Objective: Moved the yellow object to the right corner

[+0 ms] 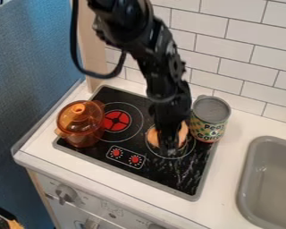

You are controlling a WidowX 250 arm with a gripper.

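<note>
One broad white countertop (241, 127), carrying the whole layout. Above, a black jointed robot arm (163, 67), hanging steeply, probably to suit work from overhead. Beneath, a flat black cooktop with a grey rim (157, 172), then a grey round-cornered sink (271, 179) to the right. By the left burner (116, 120), a lidded translucent orange pot (80, 127), upright, likely parked aside. At the cooktop's far right, a metal can with a patterned label (211, 120), also upright on a flat base, perhaps in the way of a move to that corner. Low over the right burner (155, 149), the black tool (169, 150): apart, together or clamped, cannot tell. At the tool, by that same burner and just left of the can, a yellowish-orange rounded object (153, 137), presumably the task's thing. Shows on both sides of the tool, middle hidden. Seems low down; cannot tell whether held, nor any pointing end, nor the run of any long axis.
</note>
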